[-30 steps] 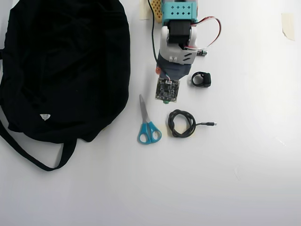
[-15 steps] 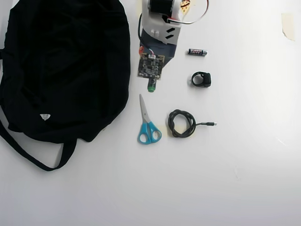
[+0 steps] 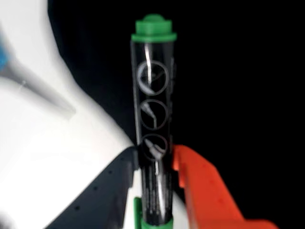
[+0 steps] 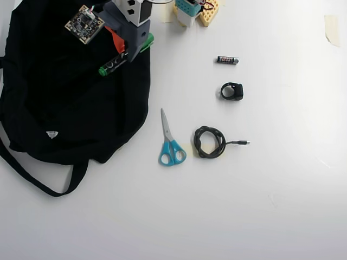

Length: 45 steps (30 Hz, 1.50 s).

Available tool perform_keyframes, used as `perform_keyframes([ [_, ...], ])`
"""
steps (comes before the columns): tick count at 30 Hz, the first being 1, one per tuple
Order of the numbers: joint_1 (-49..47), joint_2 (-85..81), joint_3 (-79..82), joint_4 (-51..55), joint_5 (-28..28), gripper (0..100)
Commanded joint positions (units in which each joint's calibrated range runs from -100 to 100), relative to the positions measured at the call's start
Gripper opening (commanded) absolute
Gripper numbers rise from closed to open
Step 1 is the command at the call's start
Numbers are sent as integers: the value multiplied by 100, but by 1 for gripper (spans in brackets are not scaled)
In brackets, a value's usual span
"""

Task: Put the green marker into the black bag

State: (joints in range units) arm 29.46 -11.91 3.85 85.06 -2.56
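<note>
In the overhead view, you have the black bag [image 4: 70, 92] filling the left of the frame on the white surface [image 4: 271, 206], its strap looping out at the lower left and a small white tag [image 4: 51, 134] showing near its lower edge. At the upper left, over the bag's top right part, your gripper [image 4: 123, 51] is pinching the green marker [image 4: 113, 64]; the marker lies at a slant, one green end pointing toward the bag's middle and the other green end showing at the bag's right edge. The wrist view confirms the hold: the black barrel of the green marker [image 3: 153, 129] stands up the middle of the frame, clamped between the dark finger on the left and the orange finger [image 3: 200, 186] on the right, with the black bag [image 3: 238, 95] as the backdrop behind it and white surface at the left.

Moving right in the overhead view, the blue-handled scissors [image 4: 170, 142] lie on the surface just right of the bag, blades pointing toward the top of the frame. Beside them to the right is a coiled black cable [image 4: 210, 142] with its plug trailing right. Above the cable sits a small black ring-shaped item [image 4: 232, 91], and above that a short black battery [image 4: 227, 59]. A strip of tape [image 4: 332, 30] is stuck at the upper right corner.
</note>
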Motion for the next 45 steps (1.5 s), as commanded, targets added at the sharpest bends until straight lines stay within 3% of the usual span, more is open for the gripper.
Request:
perform_keyframes([
  [1, 801, -120, -304, -521, -32, 2],
  [4, 1422, 196, -250, -978, -84, 2],
  [8, 2214, 1830, -933, -1564, -226, 2],
  [13, 2379, 3581, -2245, -1598, -299, 3],
  [18, 2297, 3258, -2326, -961, -504, 24],
  [22, 1392, 1150, -2182, -228, -682, 23],
  [24, 606, 428, -2056, 219, -677, 14],
  [26, -493, -12, -1652, 228, -693, 2],
  [29, -2169, -53, -1409, 13, -850, 2],
  [30, -2288, -128, -1374, 64, -1044, 2],
  [32, -2408, -311, -1239, 840, -404, 2],
  [34, -2535, -493, -1068, 1003, -221, 2],
  [40, -2969, -1539, -277, 891, -42, 2],
  [45, -3253, -2767, 1286, 107, -42, 2],
])
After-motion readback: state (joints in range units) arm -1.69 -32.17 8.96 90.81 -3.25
